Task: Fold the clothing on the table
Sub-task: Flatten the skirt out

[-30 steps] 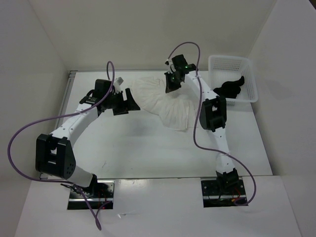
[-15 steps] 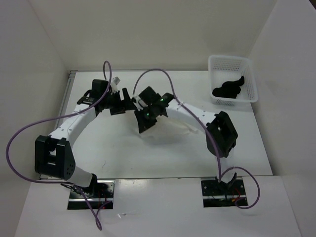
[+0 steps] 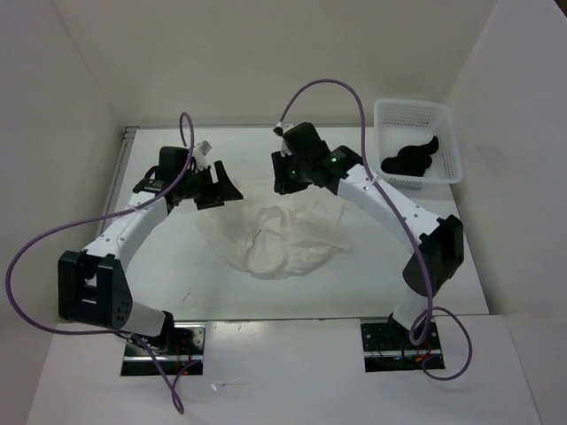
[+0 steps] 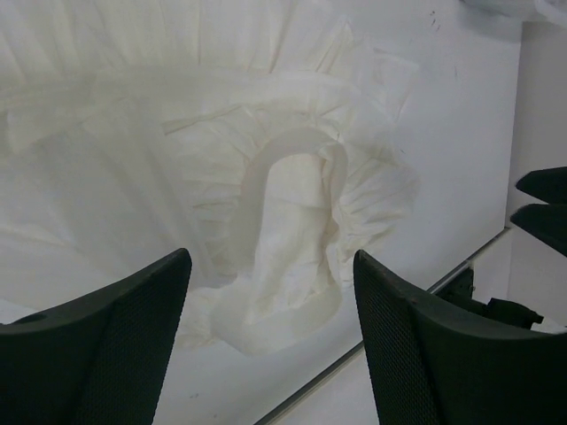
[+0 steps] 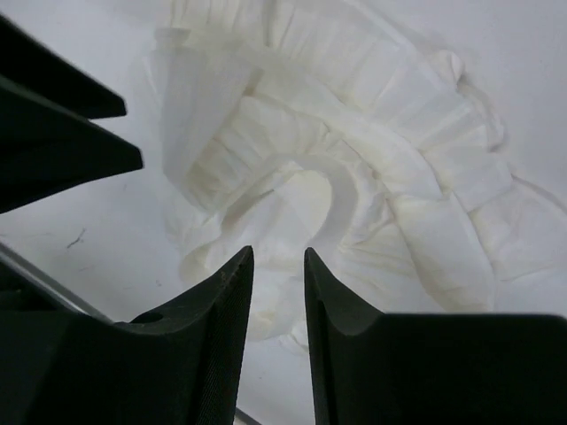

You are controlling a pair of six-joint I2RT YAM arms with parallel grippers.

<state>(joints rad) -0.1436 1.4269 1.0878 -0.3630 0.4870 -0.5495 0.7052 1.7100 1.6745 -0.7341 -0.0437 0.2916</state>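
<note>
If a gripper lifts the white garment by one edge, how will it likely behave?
The garment would probably sag and drape: it lies crumpled in soft folds. It looks thin, so likely light. Pushed, it would probably bunch up rather than slide whole across the table.

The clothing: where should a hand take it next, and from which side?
Probably the raised, arched band at the middle of the clothing, pinched from straight above: it stands up off the table, whereas the outer edges lie thin and flat. The open left hand hovers near its far-left edge.
</note>
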